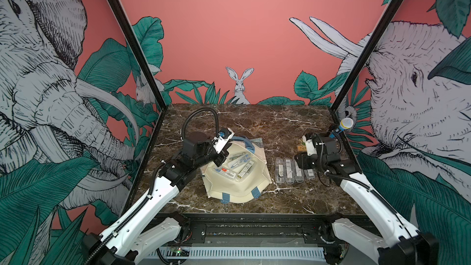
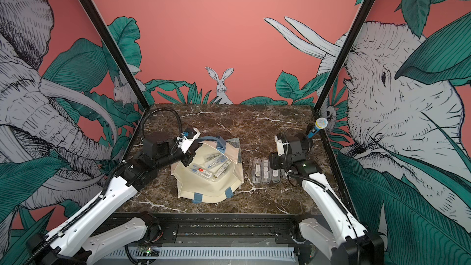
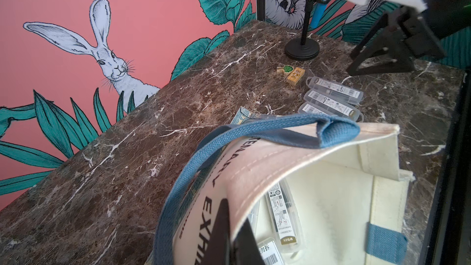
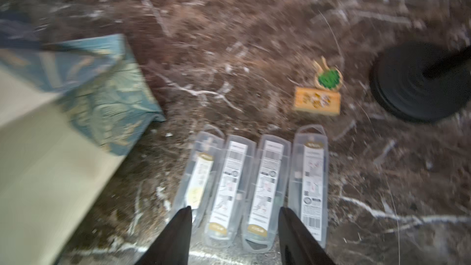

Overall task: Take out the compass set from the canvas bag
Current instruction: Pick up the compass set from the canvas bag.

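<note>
The cream canvas bag (image 1: pixel 237 187) (image 2: pixel 209 189) lies mid-table with its mouth held up and open. My left gripper (image 1: pixel 221 158) (image 3: pixel 235 215) is shut on the bag's upper rim, beside a blue strap (image 3: pixel 254 133). Several clear cases of compass sets (image 1: pixel 229 172) (image 3: pixel 281 215) lie inside the bag. Several more compass set cases (image 1: pixel 289 174) (image 4: pixel 254 187) lie in a row on the marble to the bag's right. My right gripper (image 1: pixel 303 164) (image 4: pixel 235 209) hangs open just over that row, its jaws spanning the two middle cases and holding nothing.
A blue microphone (image 1: pixel 341 126) stands on a black round base (image 4: pixel 418 82) at the far right corner. Two small wooden pieces (image 4: pixel 317 99) (image 3: pixel 295 75) lie between that base and the row of cases. Black frame posts flank the table.
</note>
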